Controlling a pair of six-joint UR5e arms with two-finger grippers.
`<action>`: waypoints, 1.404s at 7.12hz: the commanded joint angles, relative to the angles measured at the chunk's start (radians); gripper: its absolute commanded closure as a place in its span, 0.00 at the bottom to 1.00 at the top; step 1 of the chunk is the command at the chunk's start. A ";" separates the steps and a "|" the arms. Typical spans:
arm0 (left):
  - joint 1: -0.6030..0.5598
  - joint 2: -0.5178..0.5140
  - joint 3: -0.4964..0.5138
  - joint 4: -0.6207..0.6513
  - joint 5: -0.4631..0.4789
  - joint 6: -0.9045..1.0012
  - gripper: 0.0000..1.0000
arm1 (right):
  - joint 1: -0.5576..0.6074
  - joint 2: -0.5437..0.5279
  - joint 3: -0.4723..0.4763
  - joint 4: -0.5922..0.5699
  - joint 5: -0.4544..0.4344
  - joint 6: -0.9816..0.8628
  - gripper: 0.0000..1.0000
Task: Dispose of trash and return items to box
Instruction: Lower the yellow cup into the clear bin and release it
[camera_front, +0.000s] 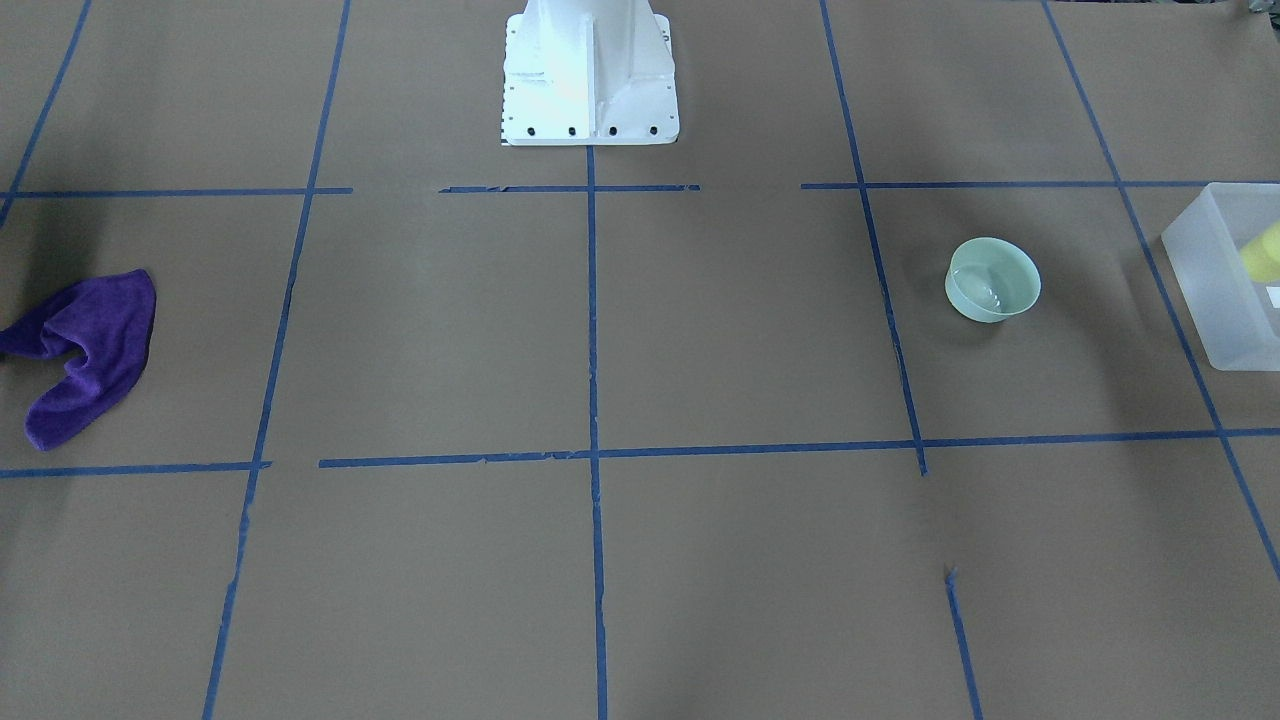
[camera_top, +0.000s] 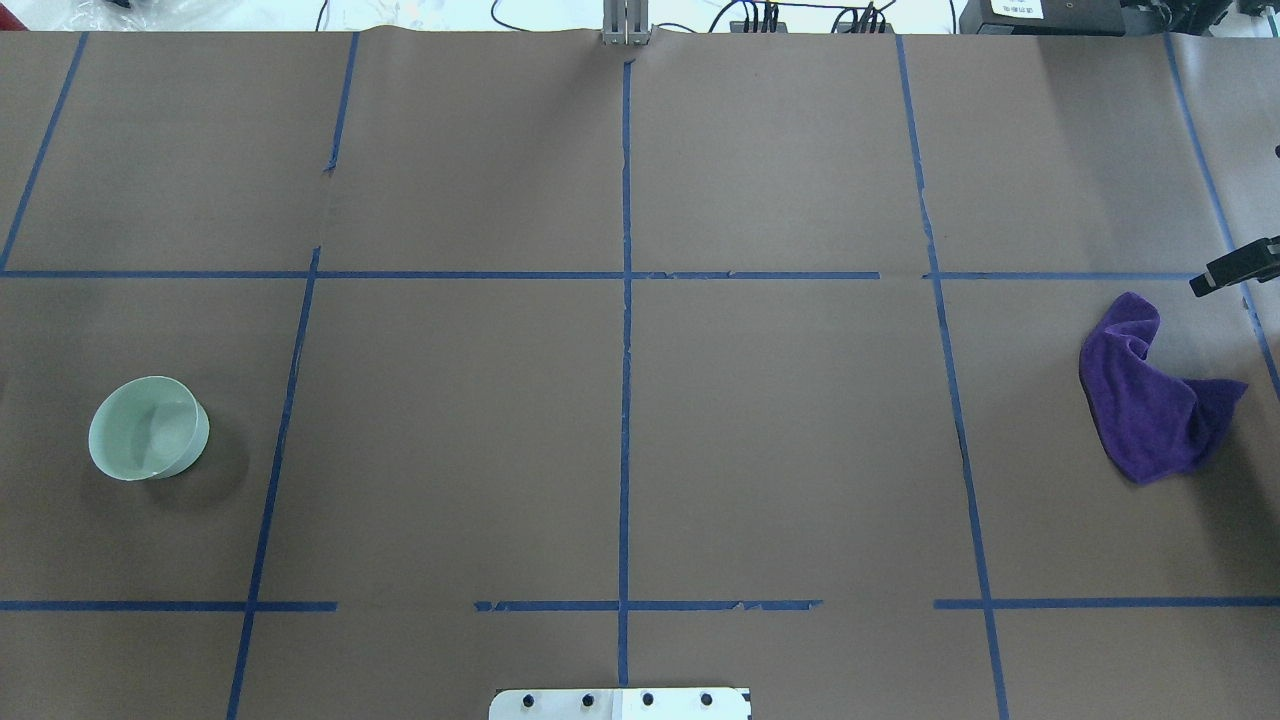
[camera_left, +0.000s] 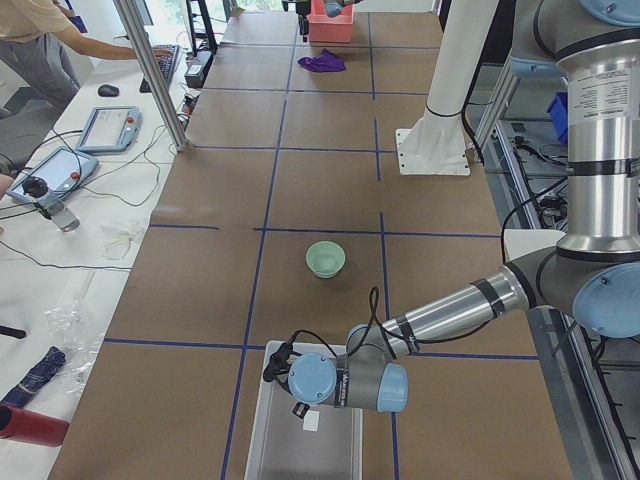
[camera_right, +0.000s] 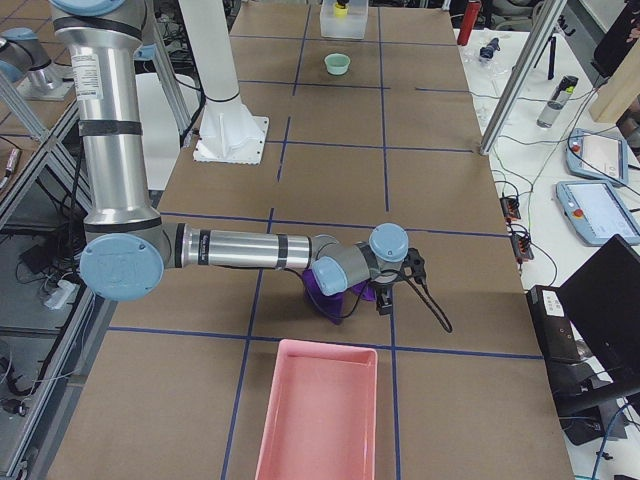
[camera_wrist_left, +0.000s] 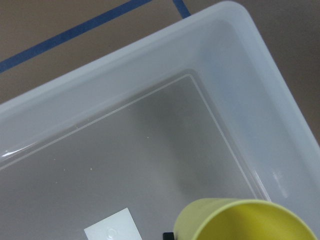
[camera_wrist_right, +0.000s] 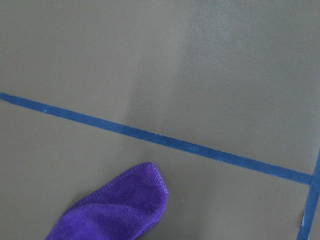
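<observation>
The pale mint-green bowl (camera_front: 993, 280) stands upright and empty on the brown table, apart from both arms; it also shows in the overhead view (camera_top: 148, 428). The frosted-white box (camera_front: 1215, 290) stands at the table's end on my left. The yellow cup (camera_front: 1262, 252) is within the box's outline; the left wrist view shows its rim (camera_wrist_left: 245, 220) close under the camera, over the box floor (camera_wrist_left: 150, 150). My left arm's wrist (camera_left: 345, 382) hangs over the box; its fingers are hidden. My right arm's wrist (camera_right: 375, 255) hovers over a purple cloth (camera_right: 325, 288); its fingers are open.
The purple cloth (camera_top: 1150, 400) lies crumpled at the table's right end. A pink tray (camera_right: 320, 410) sits beyond it at that end. A white label (camera_wrist_left: 112, 227) lies on the box floor. The white robot base (camera_front: 590, 75) stands at mid-table. Operators' tablets and cables line the far edge.
</observation>
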 joint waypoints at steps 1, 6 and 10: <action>-0.001 0.000 0.002 -0.002 -0.003 -0.001 0.68 | 0.000 0.002 -0.007 -0.003 0.000 0.002 0.00; -0.002 0.009 -0.146 0.005 -0.015 -0.058 0.38 | 0.000 0.002 -0.010 -0.001 0.002 0.005 0.00; -0.005 -0.043 -0.406 0.227 0.085 -0.166 0.39 | -0.088 -0.047 0.050 0.147 -0.004 0.389 0.00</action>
